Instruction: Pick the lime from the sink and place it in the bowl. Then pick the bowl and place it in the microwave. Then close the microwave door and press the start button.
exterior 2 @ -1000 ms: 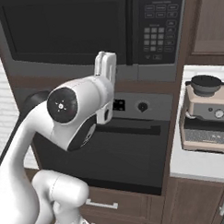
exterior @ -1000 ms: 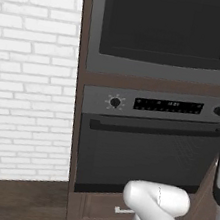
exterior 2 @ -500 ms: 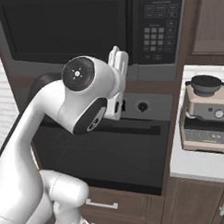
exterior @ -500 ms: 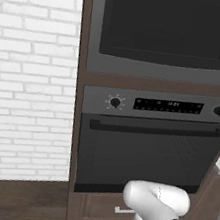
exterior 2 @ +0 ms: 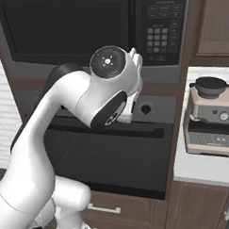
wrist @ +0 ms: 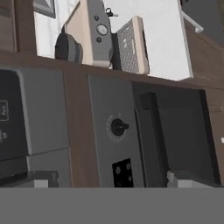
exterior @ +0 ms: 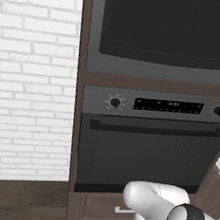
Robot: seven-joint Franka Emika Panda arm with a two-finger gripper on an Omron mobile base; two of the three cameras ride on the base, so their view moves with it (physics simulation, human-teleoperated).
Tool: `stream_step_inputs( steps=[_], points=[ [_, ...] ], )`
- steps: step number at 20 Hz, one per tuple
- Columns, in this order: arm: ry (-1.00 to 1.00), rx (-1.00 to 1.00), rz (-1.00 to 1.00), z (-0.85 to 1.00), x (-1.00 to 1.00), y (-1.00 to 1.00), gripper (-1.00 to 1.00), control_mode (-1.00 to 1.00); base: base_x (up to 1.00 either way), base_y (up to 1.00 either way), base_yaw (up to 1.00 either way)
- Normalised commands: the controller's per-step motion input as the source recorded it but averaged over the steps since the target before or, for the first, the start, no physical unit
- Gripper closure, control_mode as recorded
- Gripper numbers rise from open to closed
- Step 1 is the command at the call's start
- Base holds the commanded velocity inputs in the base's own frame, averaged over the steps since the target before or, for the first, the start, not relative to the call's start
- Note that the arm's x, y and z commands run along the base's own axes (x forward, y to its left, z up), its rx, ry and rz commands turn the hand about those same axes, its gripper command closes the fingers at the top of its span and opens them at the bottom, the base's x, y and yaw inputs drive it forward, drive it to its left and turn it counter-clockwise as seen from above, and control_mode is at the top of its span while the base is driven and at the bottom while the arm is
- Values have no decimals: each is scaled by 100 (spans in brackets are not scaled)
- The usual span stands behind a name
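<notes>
In the brown cabinet column ahead of the robot, the microwave (exterior 2: 89, 32) sits built in above the grey oven (exterior: 149, 144), its long axis running sideways across the column and its dark glass front facing out toward the cameras. The microwave door (exterior: 166, 27) lies flat and closed against the front, a wide panel with a grey frame, and the keypad (exterior 2: 160, 27) stands at its right end in the right base view. Below it the oven control strip carries a knob (exterior: 115, 102) on the left, a dark display (exterior: 168, 106) in the middle and a second knob (exterior: 218, 111) on the right, with a bar handle (exterior: 154, 127) across the oven door. White brick wall (exterior: 29, 73) fills the space to the left of the column. To the right a pale counter (exterior 2: 203, 164) holds a beige and grey coffee machine (exterior 2: 210, 114). The white arm (exterior 2: 65, 137) rises in front of the oven and bends toward its right knob. The hand (wrist: 109, 186) has its two finger tips barely rising at the bottom edge of the hand view, set wide apart with nothing between them, and that rolled view looks onto the oven's right knob, the handle end and the coffee machine beyond.
</notes>
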Motion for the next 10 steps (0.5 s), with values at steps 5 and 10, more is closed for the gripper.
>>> stream_step_inputs(
  steps=[5,10],
  points=[
    [-4,21,0,-2,28,-27,-100,-100,0,0,0],
    [-1,16,0,0,46,-10,-100,-100,0,0,0]
  ],
)
